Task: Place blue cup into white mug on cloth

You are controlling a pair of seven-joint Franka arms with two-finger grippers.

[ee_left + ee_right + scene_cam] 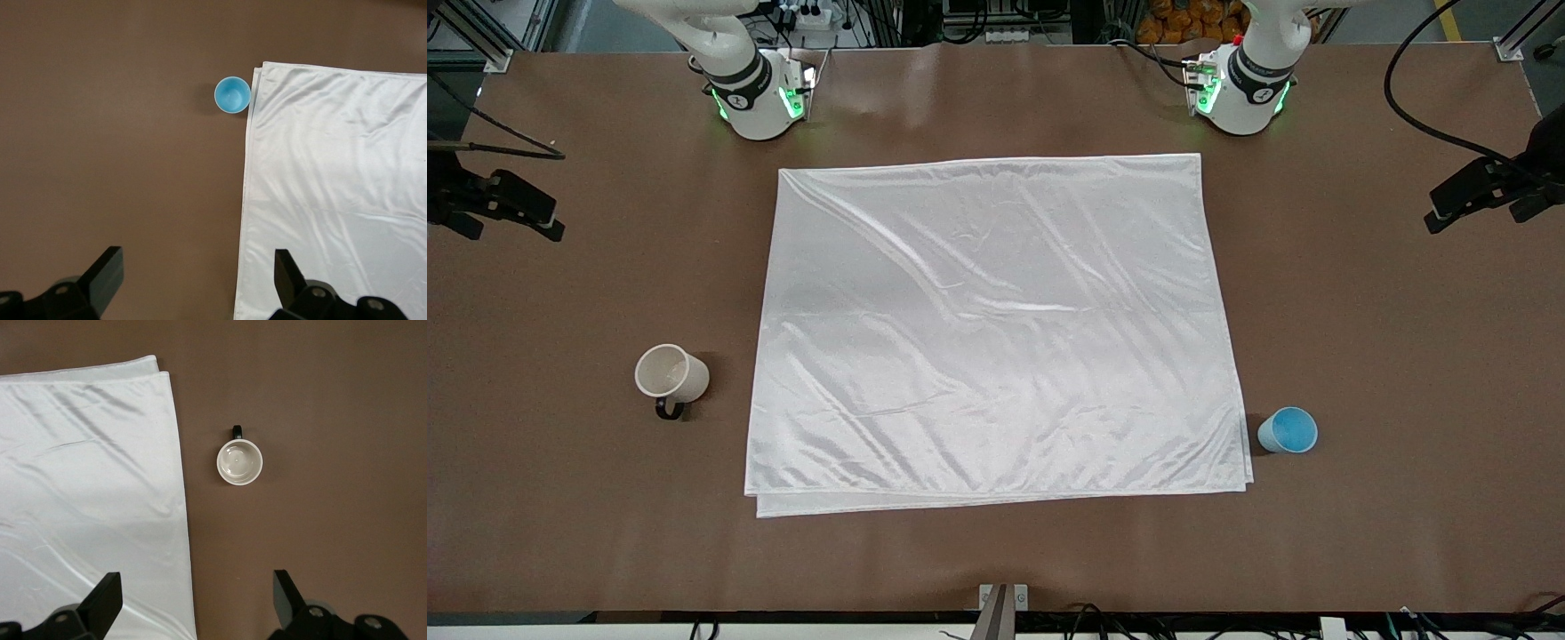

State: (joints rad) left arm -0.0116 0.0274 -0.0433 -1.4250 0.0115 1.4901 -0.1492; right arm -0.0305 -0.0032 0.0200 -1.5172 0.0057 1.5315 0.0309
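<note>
The blue cup [1288,430] stands upright on the brown table, close beside the cloth's [996,329] corner at the left arm's end, near the front camera. The white mug [669,373] stands upright on the table off the cloth's edge at the right arm's end, its black handle pointing toward the front camera. In the left wrist view, my left gripper [197,260] hangs open high over the cloth [347,187] edge, well away from the blue cup [232,95]. My right gripper [197,581] hangs open high over the other cloth [87,487] edge, apart from the white mug [239,462]. Both hold nothing.
The two arm bases [756,93] [1240,89] stand along the table's edge farthest from the front camera. My black grippers [1485,191] [498,200] jut in at both ends of the table. A small bracket [1003,604] sits at the nearest edge.
</note>
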